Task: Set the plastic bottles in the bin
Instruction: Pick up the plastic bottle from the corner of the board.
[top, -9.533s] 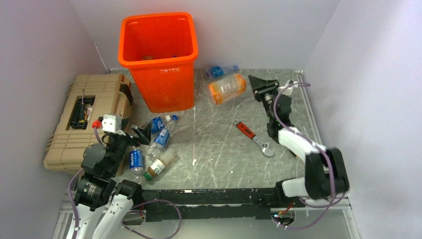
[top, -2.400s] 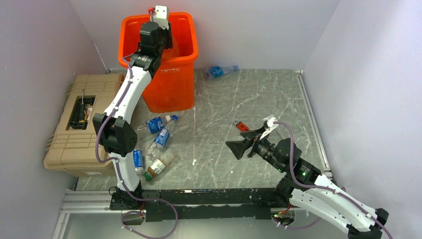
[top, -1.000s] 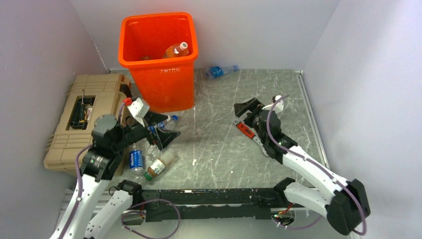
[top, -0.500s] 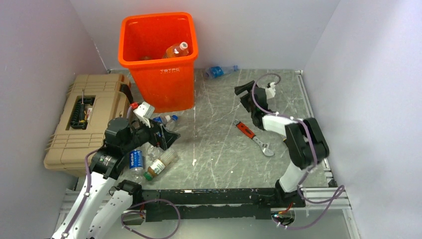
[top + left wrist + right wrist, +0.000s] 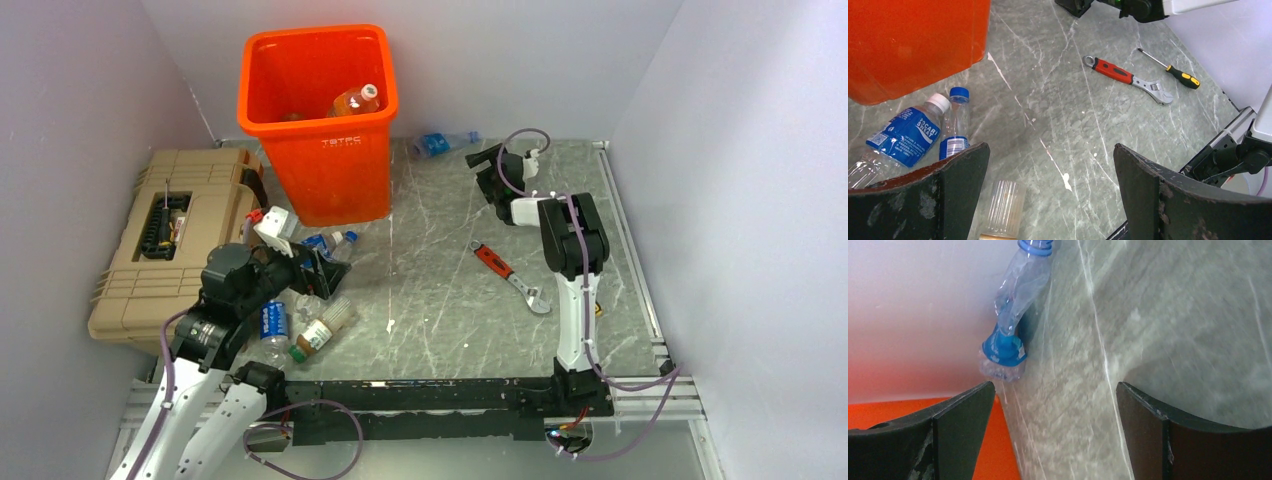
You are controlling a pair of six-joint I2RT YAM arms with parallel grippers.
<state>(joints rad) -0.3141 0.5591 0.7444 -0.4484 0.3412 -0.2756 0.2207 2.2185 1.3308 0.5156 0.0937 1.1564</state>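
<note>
The orange bin [image 5: 318, 110] stands at the back left with an orange bottle [image 5: 355, 101] inside. A clear bottle with a blue label [image 5: 443, 143] lies against the back wall. My right gripper [image 5: 483, 168] hovers open just right of it. In the right wrist view that bottle [image 5: 1015, 305] lies ahead of the open gripper [image 5: 1055, 387], with nothing between the fingers. My left gripper [image 5: 322, 270] is open over a cluster of bottles [image 5: 322, 332]. The left wrist view shows a Pocari Sweat bottle [image 5: 903, 137], a small blue-capped bottle [image 5: 955, 125] and a clear ribbed bottle [image 5: 1003, 205] near the open left gripper [image 5: 1050, 150].
A tan toolbox case [image 5: 165, 240] sits at the left, beside the bin. A red-handled wrench [image 5: 510, 277] lies mid-table, and a yellow-handled screwdriver [image 5: 1170, 70] lies beyond it. The bin's orange wall [image 5: 1004, 450] is close on the right gripper's left. White walls close in the back and sides.
The right arm has swung from above the wrench to the back, toward the bottle by the wall. The left gripper has shifted slightly over the bottle cluster. Both are now open.
</note>
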